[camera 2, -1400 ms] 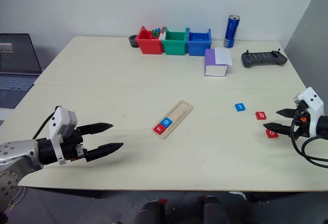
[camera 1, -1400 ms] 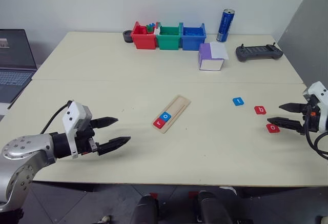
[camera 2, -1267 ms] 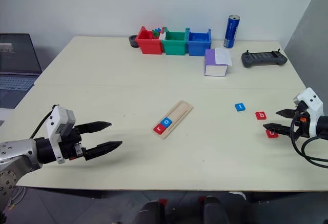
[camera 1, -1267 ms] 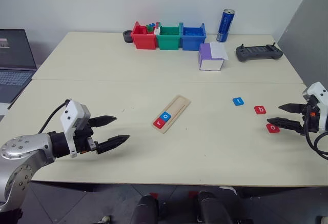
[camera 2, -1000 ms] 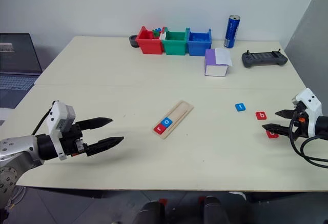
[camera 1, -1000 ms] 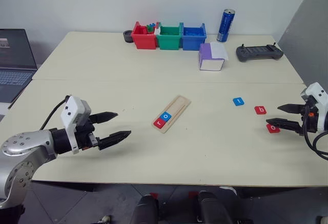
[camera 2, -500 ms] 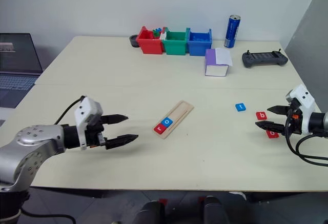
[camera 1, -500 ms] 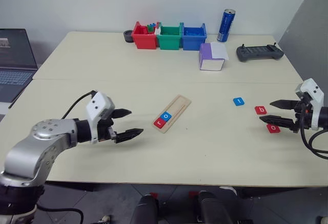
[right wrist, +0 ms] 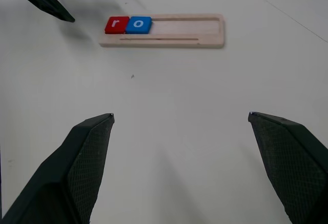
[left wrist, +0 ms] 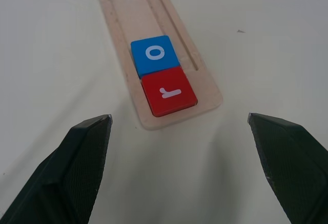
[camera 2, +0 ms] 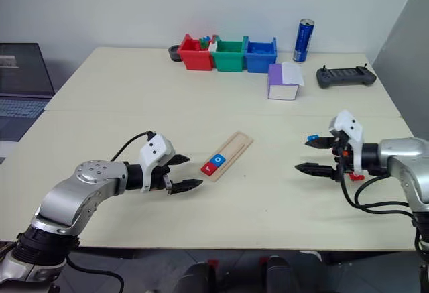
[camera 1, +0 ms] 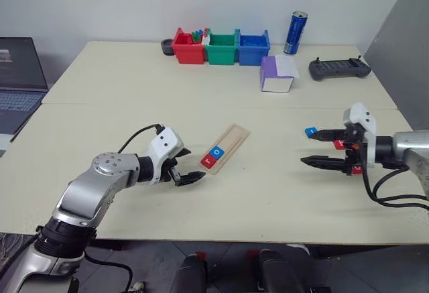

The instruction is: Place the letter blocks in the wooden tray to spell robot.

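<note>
Tabletop (camera 1: pixel 134 85) is matte cream, smooth, with a seam across the middle. Tray (camera 1: pixel 224 147) is a long flat light-wood strip with a shallow groove, lying diagonally at the centre. 2 flat square glossy tiles sit in its near end, touching: red r (left wrist: pixel 168 95) at the very end, blue o (left wrist: pixel 154 55) next to it; the rest of the groove is bare wood. On the right, a blue tile (camera 1: pixel 311 132) lies flat on the tabletop, and 2 red tiles (camera 1: pixel 339 144) are mostly hidden behind the right end effector, letters unreadable.

Left end effector (camera 1: pixel 188 167) has its 2 black tapered fingers spread apart, holding nothing, pointing right and down at the tray's near end, just beside it, not touching. Forearm is silver metal, wrist block white. Right end effector (camera 1: pixel 322 147) also has its fingers apart and empty, pointing left toward the tray, well apart from it, raised over the tabletop near the loose tiles.

At the far edge are 3 plastic bins in a row: red bin (camera 1: pixel 188 46) with small coloured pieces inside, green bin (camera 1: pixel 220 47), blue bin (camera 1: pixel 253 47); contents of the last 2 too small to tell. Nearby are a blue can (camera 1: pixel 295 33), a purple-and-white box (camera 1: pixel 276 74) and a dark controller (camera 1: pixel 338 68). A laptop (camera 1: pixel 19 78) is at the left.
</note>
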`<state>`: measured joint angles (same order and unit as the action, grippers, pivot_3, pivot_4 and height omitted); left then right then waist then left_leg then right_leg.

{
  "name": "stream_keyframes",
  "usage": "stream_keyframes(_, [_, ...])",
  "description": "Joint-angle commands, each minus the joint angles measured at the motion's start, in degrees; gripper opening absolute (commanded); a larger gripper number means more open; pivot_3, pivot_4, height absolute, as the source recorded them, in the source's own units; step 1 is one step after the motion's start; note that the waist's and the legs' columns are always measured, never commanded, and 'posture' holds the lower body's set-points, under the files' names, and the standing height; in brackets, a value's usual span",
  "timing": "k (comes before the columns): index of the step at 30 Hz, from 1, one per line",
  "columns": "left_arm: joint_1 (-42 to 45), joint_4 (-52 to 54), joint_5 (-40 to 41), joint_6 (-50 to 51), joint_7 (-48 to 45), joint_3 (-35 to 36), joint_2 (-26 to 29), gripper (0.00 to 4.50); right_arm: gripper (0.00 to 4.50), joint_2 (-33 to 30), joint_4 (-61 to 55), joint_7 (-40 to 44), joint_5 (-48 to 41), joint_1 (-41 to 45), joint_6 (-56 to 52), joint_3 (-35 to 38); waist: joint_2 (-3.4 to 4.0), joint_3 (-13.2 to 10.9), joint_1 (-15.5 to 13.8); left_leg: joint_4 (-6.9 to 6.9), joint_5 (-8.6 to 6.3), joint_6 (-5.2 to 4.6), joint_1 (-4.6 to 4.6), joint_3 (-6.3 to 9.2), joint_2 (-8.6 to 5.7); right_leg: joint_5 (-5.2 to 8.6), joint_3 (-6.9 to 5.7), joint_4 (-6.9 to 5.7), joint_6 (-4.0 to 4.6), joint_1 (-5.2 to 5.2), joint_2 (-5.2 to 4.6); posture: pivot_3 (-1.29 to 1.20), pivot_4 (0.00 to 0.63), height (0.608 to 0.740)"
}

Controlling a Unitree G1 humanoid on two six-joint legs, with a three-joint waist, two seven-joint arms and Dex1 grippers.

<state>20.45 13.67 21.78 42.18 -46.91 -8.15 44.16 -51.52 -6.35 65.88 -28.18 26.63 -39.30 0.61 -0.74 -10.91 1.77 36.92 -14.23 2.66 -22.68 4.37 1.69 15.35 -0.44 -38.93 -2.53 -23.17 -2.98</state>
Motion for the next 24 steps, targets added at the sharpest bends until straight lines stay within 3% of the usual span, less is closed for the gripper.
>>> stream_keyframes(1, [1.47,0.35,-2.08,1.37,2.75,-1.53,-2.66,4.50,4.47,0.97,-0.73,-0.38,0.41,2.47,0.26,-1.04,0.00,0.00,-0.09,0.00,0.00,0.00,0.00,0.00,0.00,-0.01,0.00,0.00,0.01,0.00,0.00,0.00,0.150,0.740])
stream_keyframes(13, [2.91,-0.79,-6.54,1.79,7.19,-4.63,-9.73,4.50,4.47,1.62,1.11,-0.77,2.25,3.62,0.96,-2.18,-0.02,0.00,0.06,0.01,0.00,0.00,-0.02,0.03,-0.02,-0.16,-0.02,-0.01,0.27,0.00,0.00,0.00,0.150,0.740])
stream_keyframes(24, [1.03,0.16,-8.65,7.41,10.68,-6.42,-11.85,4.50,4.47,1.79,2.23,-1.03,2.83,3.96,1.80,-1.91,-0.02,0.01,-0.06,0.03,0.01,0.00,0.03,0.03,-0.02,-0.17,-0.02,-0.03,0.25,0.04,-0.01,0.00,0.150,0.740])
